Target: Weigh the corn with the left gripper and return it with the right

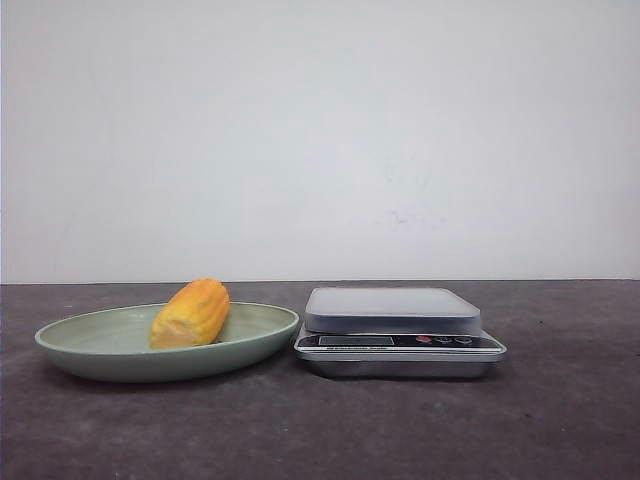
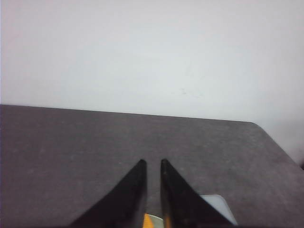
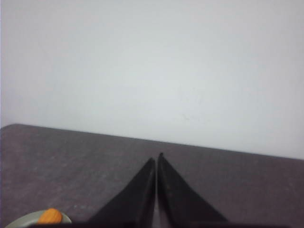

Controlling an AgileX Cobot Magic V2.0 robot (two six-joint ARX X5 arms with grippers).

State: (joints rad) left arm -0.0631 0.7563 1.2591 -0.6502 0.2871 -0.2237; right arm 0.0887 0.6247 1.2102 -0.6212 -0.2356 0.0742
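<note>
The corn (image 1: 190, 313), a short yellow-orange cob with a paler cut end, lies in the green plate (image 1: 90, 345) at the left of the table. Neither gripper shows in the front view. In the left wrist view my left gripper (image 2: 152, 162) is empty, its two black fingers a narrow gap apart, above the table, with a sliver of corn (image 2: 147, 221) showing between them. In the right wrist view my right gripper (image 3: 156, 157) is shut and empty, with the corn (image 3: 49, 216) off to one side.
A silver digital kitchen scale (image 1: 392, 309) with a flat platform stands just right of the plate, almost touching it. One of its corners shows in the left wrist view (image 2: 219, 205). A white wall stands behind the dark table.
</note>
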